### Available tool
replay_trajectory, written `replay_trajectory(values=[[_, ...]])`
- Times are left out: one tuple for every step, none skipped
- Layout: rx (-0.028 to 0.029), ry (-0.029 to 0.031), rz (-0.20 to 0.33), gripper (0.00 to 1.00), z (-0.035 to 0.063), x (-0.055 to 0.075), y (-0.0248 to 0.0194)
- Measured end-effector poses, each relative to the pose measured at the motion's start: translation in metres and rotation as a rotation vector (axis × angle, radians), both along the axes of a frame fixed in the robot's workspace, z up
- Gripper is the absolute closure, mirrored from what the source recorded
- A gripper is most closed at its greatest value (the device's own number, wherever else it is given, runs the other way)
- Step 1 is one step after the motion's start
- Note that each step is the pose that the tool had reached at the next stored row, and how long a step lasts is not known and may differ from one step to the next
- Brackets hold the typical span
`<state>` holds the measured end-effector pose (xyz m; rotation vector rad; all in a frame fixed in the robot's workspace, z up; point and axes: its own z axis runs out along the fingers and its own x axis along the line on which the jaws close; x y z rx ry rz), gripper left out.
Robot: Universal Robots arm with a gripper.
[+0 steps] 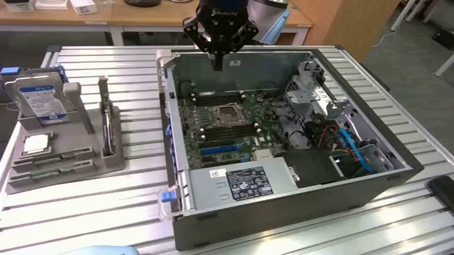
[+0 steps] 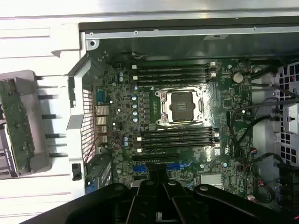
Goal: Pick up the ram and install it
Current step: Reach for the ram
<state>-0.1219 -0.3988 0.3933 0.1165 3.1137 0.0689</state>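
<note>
Ram [image 1: 58,158] lies flat in the grey holder [image 1: 106,159] on the exterior view's left of the computer case [image 1: 284,212]; gripper [image 1: 218,64] shut, empty.
Holder also has a hard drive [image 1: 42,101] standing at its far end, a dark card [image 1: 106,125] upright on edge and a square chip [image 1: 37,143]. The case is open, with the motherboard [image 1: 227,122] and processor socket [image 1: 227,112] inside. Jaws are pressed together on nothing, hanging over the case's far wall, well apart from the holder.
</note>
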Motion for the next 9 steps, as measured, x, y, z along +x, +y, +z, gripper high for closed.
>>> replay_trajectory(values=[[0.0, 0.0, 0.0, 0.9, 0.0, 0.0, 0.0], [0.0001, 0.0, 0.0, 0.9, 0.0, 0.0, 0.0], [0.0001, 0.0, 0.0, 0.9, 0.0, 0.0, 0.0], [0.0, 0.0, 0.0, 0.9, 0.0, 0.0, 0.0], [0.0, 0.0, 0.0, 0.9, 0.0, 0.0, 0.0], [0.0, 0.0, 0.0, 0.9, 0.0, 0.0, 0.0], [0.0, 0.0, 0.0, 0.9, 0.0, 0.0, 0.0], [0.0, 0.0, 0.0, 0.9, 0.0, 0.0, 0.0], [0.0, 0.0, 0.0, 0.9, 0.0, 0.0, 0.0]])
